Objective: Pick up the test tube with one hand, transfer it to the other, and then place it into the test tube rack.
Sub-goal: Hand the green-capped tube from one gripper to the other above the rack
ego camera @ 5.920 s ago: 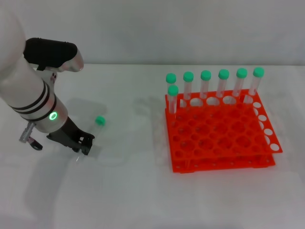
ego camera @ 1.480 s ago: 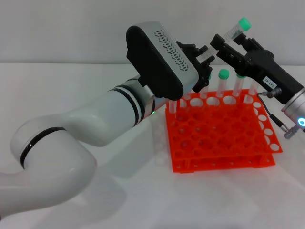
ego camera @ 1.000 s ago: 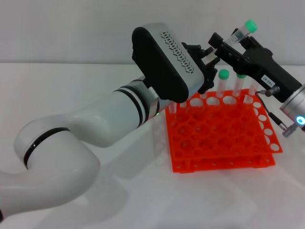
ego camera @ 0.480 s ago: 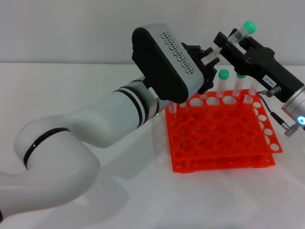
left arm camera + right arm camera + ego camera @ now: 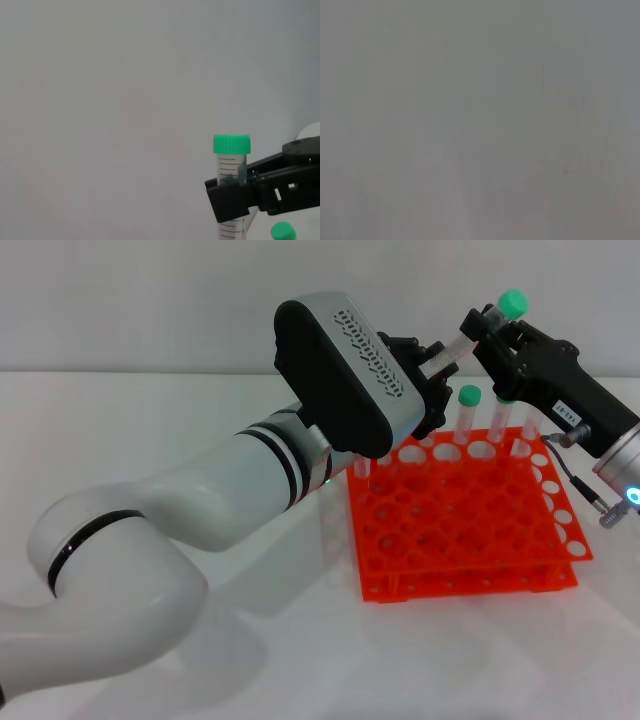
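Green-capped test tube (image 5: 478, 328) mid-handover: left gripper pinches it; right gripper jaws still closing. Next: rack (image 5: 462, 515) at 6 o'clock.

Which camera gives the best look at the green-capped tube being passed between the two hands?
The left wrist view: the tube stands upright against a plain wall, cap and printed marks clear, the right hand closing round it. The head view shows it smaller, tilted between both hands. The right wrist view shows none of it.
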`<move>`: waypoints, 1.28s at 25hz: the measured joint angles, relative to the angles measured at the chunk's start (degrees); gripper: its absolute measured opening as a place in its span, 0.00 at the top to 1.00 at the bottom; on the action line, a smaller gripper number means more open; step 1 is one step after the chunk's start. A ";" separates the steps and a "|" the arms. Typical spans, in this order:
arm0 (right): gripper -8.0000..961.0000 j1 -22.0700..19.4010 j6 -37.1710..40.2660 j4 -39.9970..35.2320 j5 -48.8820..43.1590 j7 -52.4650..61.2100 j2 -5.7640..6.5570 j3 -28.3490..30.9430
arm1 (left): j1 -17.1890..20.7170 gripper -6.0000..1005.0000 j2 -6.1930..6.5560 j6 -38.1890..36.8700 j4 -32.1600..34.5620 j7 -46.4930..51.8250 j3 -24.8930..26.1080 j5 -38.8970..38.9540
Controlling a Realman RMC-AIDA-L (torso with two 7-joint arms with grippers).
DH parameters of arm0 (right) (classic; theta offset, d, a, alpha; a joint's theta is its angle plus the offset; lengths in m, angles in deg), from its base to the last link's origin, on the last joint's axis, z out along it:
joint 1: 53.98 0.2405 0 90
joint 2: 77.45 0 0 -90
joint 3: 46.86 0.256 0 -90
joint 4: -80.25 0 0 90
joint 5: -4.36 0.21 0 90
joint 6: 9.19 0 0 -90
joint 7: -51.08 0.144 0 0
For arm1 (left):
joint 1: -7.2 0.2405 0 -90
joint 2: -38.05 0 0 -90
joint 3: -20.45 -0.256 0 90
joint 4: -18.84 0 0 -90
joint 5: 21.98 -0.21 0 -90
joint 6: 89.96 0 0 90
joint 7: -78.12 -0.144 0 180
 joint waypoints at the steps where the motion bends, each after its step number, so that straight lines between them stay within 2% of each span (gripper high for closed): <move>1: 0.72 0.00 0.00 0.00 0.00 0.00 0.00 0.00 | 0.02 0.81 0.00 0.02 0.00 0.00 0.00 -0.02; 4: 0.78 -0.01 0.59 0.02 -0.10 -0.04 0.03 -0.04 | 0.08 0.81 0.00 0.15 0.02 0.03 -0.01 -0.02; 9: 0.78 -0.13 1.17 0.19 -0.16 -0.19 0.04 -0.04 | 0.10 0.81 0.00 0.24 0.04 0.04 -0.09 -0.02; 32: 0.78 -0.49 1.86 0.06 -0.85 -0.30 0.21 0.41 | 3.56 0.80 -0.09 9.11 -0.85 -2.16 -2.88 0.05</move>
